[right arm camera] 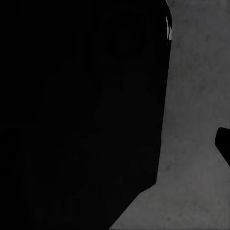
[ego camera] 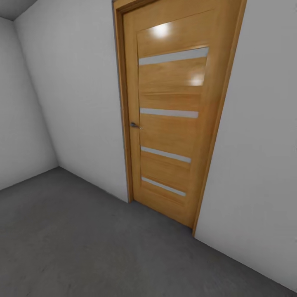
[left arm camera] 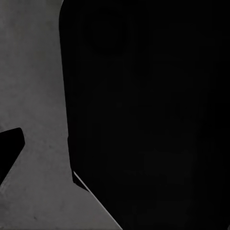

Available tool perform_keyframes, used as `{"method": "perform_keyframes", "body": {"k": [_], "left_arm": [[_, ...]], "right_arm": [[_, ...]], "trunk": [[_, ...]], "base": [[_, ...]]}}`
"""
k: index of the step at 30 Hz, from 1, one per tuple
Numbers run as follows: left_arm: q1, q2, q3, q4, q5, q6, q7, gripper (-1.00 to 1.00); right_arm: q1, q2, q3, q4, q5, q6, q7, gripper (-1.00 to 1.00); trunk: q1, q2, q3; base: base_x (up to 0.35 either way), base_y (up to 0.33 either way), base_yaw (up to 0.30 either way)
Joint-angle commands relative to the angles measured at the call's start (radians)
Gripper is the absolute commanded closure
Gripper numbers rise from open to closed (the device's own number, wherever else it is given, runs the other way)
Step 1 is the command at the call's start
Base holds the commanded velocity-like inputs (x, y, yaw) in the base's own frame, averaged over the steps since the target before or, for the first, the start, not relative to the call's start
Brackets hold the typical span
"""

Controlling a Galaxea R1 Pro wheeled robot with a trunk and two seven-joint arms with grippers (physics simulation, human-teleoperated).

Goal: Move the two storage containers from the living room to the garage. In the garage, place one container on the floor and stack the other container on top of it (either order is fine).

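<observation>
I am in the garage, facing a corner of pale grey-white walls (ego camera: 74, 95) over the dark grey concrete floor (ego camera: 82, 247). The two storage containers are out of view. The left wrist view shows a large black shape (left arm camera: 143, 115) close to the camera, with speckled floor (left arm camera: 33, 72) beside it and one dark fingertip (left arm camera: 9, 148) at the picture's edge. In the right wrist view a similar black shape (right arm camera: 81, 115) covers most of the picture, next to floor (right arm camera: 196, 96) and a dark fingertip (right arm camera: 224, 143). Neither wrist view shows how the jaws stand.
A shut wooden door (ego camera: 173, 119) with several narrow frosted strips and a metal handle (ego camera: 135, 125) stands in the wall ahead. The walls meet in a corner at the far left (ego camera: 37, 103). Open concrete floor stretches in front of the door.
</observation>
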Motion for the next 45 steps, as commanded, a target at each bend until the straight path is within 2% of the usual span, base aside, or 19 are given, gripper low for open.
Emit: {"method": "perform_keyframes", "body": {"k": [1,34,45], "left_arm": [[0.0,0.0,0.0,0.0,0.001,0.001,0.0,-1.0],[0.0,0.0,0.0,0.0,0.0,0.001,0.0,-1.0],[0.0,0.0,0.0,0.0,0.0,0.001,0.0,-1.0]], "right_arm": [[-0.001,0.0,0.0,0.0,0.001,0.001,-0.001,-1.0],[-0.001,0.0,0.0,0.0,0.001,0.001,-0.001,-1.0],[-0.001,0.0,0.0,0.0,0.001,0.001,-0.001,-1.0]], "trunk": [[0.0,0.0,-0.001],[0.0,0.0,-0.001],[0.0,0.0,-0.001]], "base": [[0.252,0.272,-0.283],[0.224,0.291,-0.277],[0.153,0.31,-0.051]]}}
